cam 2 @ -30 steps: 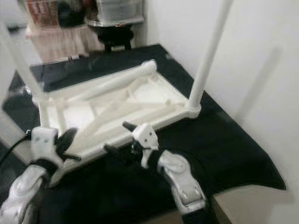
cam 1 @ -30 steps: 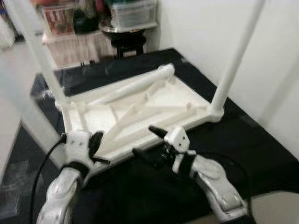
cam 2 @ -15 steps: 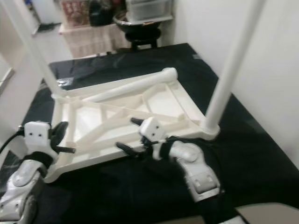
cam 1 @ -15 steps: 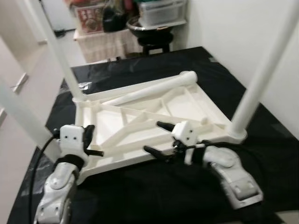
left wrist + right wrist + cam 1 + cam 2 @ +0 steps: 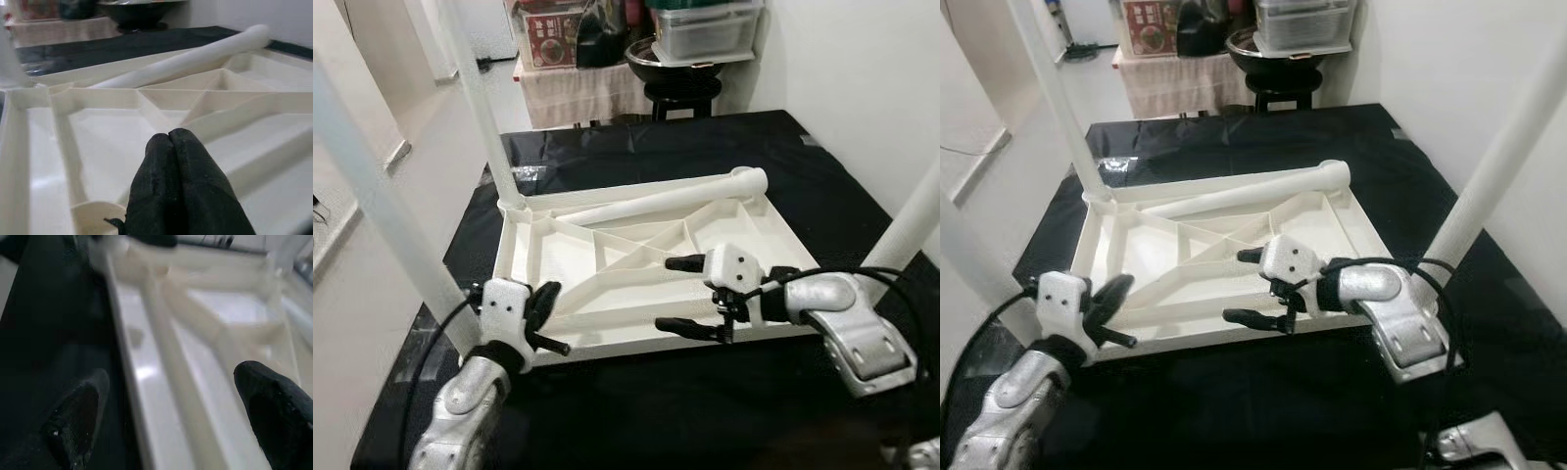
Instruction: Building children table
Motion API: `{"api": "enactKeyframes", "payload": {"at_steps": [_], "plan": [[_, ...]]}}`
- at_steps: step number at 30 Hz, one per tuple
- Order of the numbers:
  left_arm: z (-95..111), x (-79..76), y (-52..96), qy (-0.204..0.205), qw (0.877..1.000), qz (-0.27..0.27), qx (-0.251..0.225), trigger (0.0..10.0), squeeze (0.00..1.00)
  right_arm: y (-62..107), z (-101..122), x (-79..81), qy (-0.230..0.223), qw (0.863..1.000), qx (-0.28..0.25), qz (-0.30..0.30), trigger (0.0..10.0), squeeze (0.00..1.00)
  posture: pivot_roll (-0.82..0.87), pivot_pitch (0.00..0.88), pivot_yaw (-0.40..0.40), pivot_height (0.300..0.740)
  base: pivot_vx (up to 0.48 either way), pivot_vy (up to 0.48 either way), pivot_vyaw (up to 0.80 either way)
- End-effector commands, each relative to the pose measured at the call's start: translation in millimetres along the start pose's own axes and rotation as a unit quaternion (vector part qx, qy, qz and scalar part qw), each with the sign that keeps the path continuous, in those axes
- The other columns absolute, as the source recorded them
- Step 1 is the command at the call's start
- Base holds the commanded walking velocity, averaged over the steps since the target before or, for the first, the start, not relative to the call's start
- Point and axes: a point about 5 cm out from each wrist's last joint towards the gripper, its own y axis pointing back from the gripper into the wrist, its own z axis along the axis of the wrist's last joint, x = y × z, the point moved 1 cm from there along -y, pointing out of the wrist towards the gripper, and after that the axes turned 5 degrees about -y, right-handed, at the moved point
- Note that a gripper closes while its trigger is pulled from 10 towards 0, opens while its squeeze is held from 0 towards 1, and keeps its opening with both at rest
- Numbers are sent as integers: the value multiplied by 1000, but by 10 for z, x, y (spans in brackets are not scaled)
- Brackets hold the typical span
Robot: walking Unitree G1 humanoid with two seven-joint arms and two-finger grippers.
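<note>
Upright legs [image 5: 1494,186] ring the tabletop [image 5: 1224,255] — centre seemingly open.

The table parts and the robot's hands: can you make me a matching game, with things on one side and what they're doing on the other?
Things:
1. left gripper
2. right gripper
3. loose leg
4. far corner leg

States:
A. lying flat along the upturned tabletop's far edge
B. fingers shut together
C. standing upright in its socket
D. fingers wide open across the near rim

Pairs: 1-B, 2-D, 3-A, 4-C
</note>
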Motion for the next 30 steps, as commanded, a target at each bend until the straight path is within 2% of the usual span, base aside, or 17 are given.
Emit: {"api": "enactKeyframes", "payload": {"at_steps": [1,5,7,12,14,16,18,21,22,25,26,27,28,30], "plan": [[22,-36,24,0,1000,-24,2,10000,0,17,-54,37,-12,1000,9,27,10000,0,1,144,28,740,0,0,0],[36,-48,32,2,1000,-31,0,10000,0,36,-89,35,-12,999,23,31,10000,0,5,146,30,740,0,0,0],[79,-98,49,11,998,-57,-5,10000,0,112,-184,41,-20,997,60,49,10000,0,7,148,29,740,0,0,0],[106,-157,70,19,996,-83,-8,10000,0,192,-255,28,-27,993,94,59,10000,0,7,151,32,740,0,0,0],[82,-256,120,19,993,-120,3,10000,0,299,-419,-14,-37,985,161,55,10000,0,1,152,35,740,0,0,0],[82,-256,120,19,993,-120,3,10000,0,299,-419,-14,-37,985,161,55,10000,0,1,152,35,740,0,0,0],[47,-313,168,17,990,-139,15,10000,0,372,-548,-44,-48,975,212,50,10000,0,-2,151,36,740,0,0,0],[33,-324,186,17,990,-141,19,10000,0,361,-577,-71,-52,973,224,37,10000,0,-3,149,37,740,0,0,0],[27,-328,191,17,989,-142,21,10000,0,325,-570,-93,-58,974,219,26,8392,0,-4,148,37,740,0,0,0],[22,-334,201,18,989,-144,23,10000,0,266,-552,-130,-61,975,211,11,8392,0,-4,148,36,740,0,0,0],[18,-337,205,18,989,-145,25,10000,0,242,-551,-149,-66,976,208,3,7608,0,-6,147,36,740,0,0,0],[18,-337,205,18,989,-145,25,10000,0,242,-551,-149,-66,976,208,3,7608,0,-6,147,36,740,0,0,0],[8,-347,218,17,988,-148,28,10000,0,208,-567,-192,-72,975,209,-15,0,0,-5,145,37,740,0,0,0],[-2,-356,231,17,988,-150,31,10000,0,174,-573,-228,-81,975,204,-29,0,0,-4,144,35,740,0,0,0]]}}
